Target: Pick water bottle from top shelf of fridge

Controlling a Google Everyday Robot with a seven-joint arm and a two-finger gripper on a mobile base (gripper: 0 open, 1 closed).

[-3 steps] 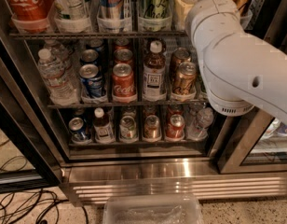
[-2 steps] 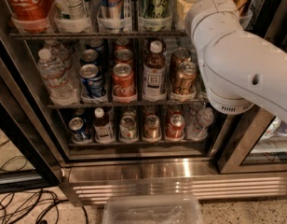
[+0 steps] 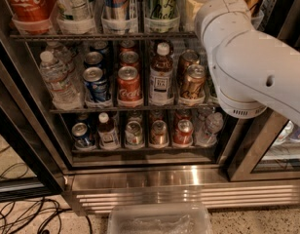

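Note:
The fridge (image 3: 189, 194) stands with its door swung aside. Its top shelf (image 3: 91, 36) is a dark wire rack with clear tubs (image 3: 116, 24). The water bottle (image 3: 195, 4) stands in the second tub from the right. Only its pale lower body and a bit of red band show, at the top edge. My white arm (image 3: 247, 62) reaches up across the right side of the fridge, covering the bottle's right side. My gripper is partly in view, past the arm's end near the top edge.
On the top shelf stand a Coca-Cola can (image 3: 28, 4), a labelled bottle (image 3: 74, 4) and tall cans (image 3: 162, 1). Below are cans, a crinkled clear bottle (image 3: 57, 79) and a brown tea bottle (image 3: 160, 74). The glass door (image 3: 267, 150) stands right. A clear bin (image 3: 159, 221) and cables (image 3: 23, 218) lie on the floor.

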